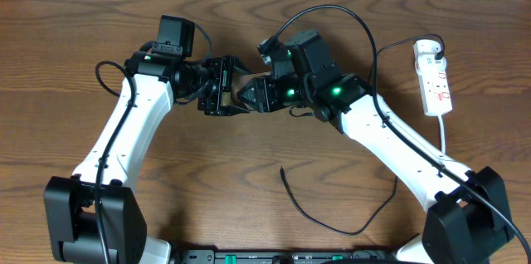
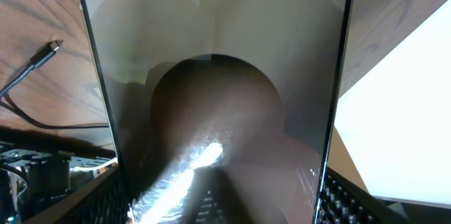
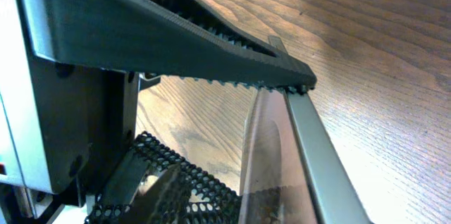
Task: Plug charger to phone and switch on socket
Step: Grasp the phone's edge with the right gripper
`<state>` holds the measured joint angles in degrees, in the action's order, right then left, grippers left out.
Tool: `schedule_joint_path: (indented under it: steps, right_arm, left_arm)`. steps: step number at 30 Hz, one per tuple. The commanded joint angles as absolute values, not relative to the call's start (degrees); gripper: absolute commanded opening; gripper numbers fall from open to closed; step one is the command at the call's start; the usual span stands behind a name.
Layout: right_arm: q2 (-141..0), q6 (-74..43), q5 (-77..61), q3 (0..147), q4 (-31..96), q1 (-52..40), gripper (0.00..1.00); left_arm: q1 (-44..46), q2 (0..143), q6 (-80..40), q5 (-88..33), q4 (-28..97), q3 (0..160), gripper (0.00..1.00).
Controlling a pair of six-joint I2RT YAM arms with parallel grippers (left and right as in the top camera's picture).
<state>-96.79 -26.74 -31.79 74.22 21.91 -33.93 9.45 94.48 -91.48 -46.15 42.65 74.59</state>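
At table centre, hold the phone (image 2: 218, 111) tilted in the left gripper (image 1: 226, 90) clamped across its width, seat the right gripper (image 1: 251, 95), grip impossible to tell, squarely on its edge before fetching the charger (image 1: 283, 170) tip at six o'clock, socket (image 1: 434, 77) at three o'clock.

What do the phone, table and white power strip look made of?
The flat dark-brown phone: glass-like glossy face, mirroring shapes and a glare streak; its edge looks like grey metal. The brown table: wood or wood-look laminate, grain lines visible, satin sheen. The white elongated power strip: probably smooth moulded plastic, uniform white.
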Motion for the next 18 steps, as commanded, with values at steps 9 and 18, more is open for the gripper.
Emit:
schedule_joint_path:
  steps: [9, 18]
  right_arm:
    - [-96.8, -27.0, -32.9, 75.1, 22.1, -34.3, 0.24]
    - [-96.8, -27.2, -32.9, 75.1, 22.1, -34.3, 0.18]
  left_arm:
    - [9.7, 93.6, -90.9, -46.8, 42.6, 76.0, 0.07]
    - [9.7, 93.6, -90.5, -46.9, 42.6, 76.0, 0.07]
